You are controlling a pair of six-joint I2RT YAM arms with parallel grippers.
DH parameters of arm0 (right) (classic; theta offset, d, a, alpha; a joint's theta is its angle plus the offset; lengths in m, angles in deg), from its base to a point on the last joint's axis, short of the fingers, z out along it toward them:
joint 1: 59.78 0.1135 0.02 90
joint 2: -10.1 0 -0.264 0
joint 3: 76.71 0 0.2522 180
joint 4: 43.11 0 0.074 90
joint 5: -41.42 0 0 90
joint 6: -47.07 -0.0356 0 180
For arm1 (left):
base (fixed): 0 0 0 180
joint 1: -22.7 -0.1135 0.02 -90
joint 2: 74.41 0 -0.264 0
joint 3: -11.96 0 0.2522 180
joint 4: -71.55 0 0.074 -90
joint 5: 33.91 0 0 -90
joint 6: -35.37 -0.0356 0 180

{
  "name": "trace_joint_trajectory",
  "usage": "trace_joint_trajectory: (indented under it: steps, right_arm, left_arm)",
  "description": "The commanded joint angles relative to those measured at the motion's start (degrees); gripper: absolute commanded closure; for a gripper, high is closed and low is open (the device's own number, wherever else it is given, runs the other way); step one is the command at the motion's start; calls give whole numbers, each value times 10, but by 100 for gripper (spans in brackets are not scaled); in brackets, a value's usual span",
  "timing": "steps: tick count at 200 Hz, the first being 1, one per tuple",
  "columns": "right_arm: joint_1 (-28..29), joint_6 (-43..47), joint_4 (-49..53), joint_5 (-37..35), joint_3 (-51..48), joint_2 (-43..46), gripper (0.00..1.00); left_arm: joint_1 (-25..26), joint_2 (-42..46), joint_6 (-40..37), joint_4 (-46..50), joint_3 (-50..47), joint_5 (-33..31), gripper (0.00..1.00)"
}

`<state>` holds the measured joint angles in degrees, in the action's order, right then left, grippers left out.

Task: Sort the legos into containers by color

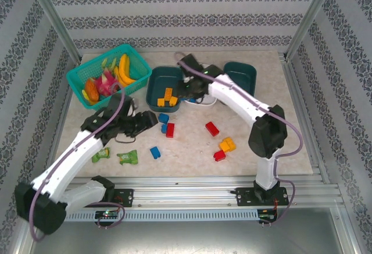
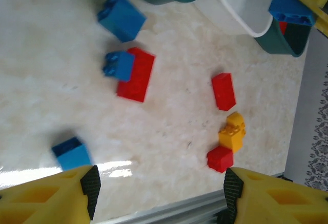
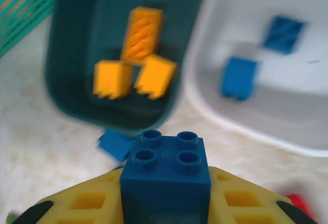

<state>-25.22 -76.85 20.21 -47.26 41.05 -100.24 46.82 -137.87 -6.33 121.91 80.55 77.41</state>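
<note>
Blue lego point(image 3: 165, 168) inside right tool point(image 3: 165, 201)

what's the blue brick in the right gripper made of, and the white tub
The blue brick looks like hard moulded plastic with a satin finish: crisp round studs, soft highlights. The white tub is likely smooth plastic too: thin rounded walls, an even sheen.

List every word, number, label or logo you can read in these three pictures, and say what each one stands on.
No text can be read in any of the views.
Green packets: print, if any, is too small to read.
Blue brick close to the right wrist camera: the studs look plain, with no legible lettering.
</note>
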Motion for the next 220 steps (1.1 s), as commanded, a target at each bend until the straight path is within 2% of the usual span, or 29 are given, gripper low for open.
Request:
trace_joint_trajectory:
  steps: [1, 33, 74, 98, 127, 164, 220]
  right_arm:
    - [-41, 20, 30, -24, -10, -13, 69]
    - [-83, 12, 49, -24, 37, -87, 69]
    - [-94, 0, 109, -36, 136, -188, 69]
    - [-99, -11, 125, -36, 151, -220, 69]
    - [-106, -22, 121, -22, 145, -228, 63]
    - [-104, -17, 120, -14, 156, -211, 47]
    - [-94, -5, 112, -22, 156, -112, 44]
  left_arm:
    - [24, -59, -32, -83, 57, 23, 32]
    - [42, -143, -40, -101, 112, 18, 33]
    - [47, -212, -46, -110, 154, 16, 33]
    - [49, -237, -49, -111, 169, 15, 33]
    - [52, -248, -54, -103, 176, 10, 33]
    - [55, -245, -58, -87, 171, 3, 33]
    - [58, -208, -65, -44, 161, -22, 33]
